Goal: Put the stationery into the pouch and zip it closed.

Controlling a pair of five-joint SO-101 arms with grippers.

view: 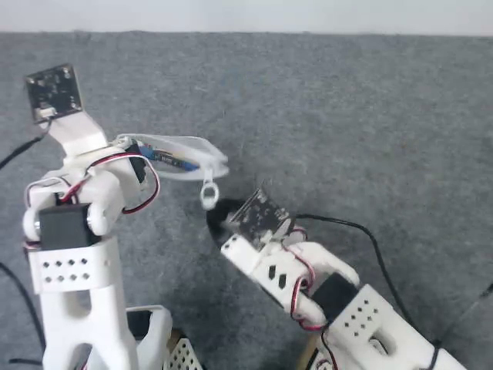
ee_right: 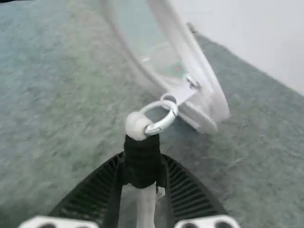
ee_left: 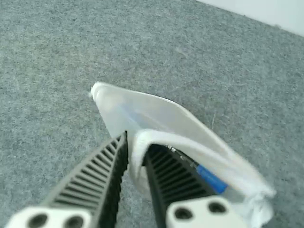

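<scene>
A translucent white pouch is held above the grey mat with a blue pen inside it. My left gripper is shut on the pouch's rim at its left end. In the left wrist view the fingers pinch the white rim of the pouch, and the blue pen shows through the wall. The zip's ring pull hangs off the pouch's right end. My right gripper is shut on the black tab tied to that ring pull, which leads to the zip slider.
The grey mat stretches open behind and to the right of the pouch. A pale wall runs along the mat's far edge. Black cables trail from the right arm near the front.
</scene>
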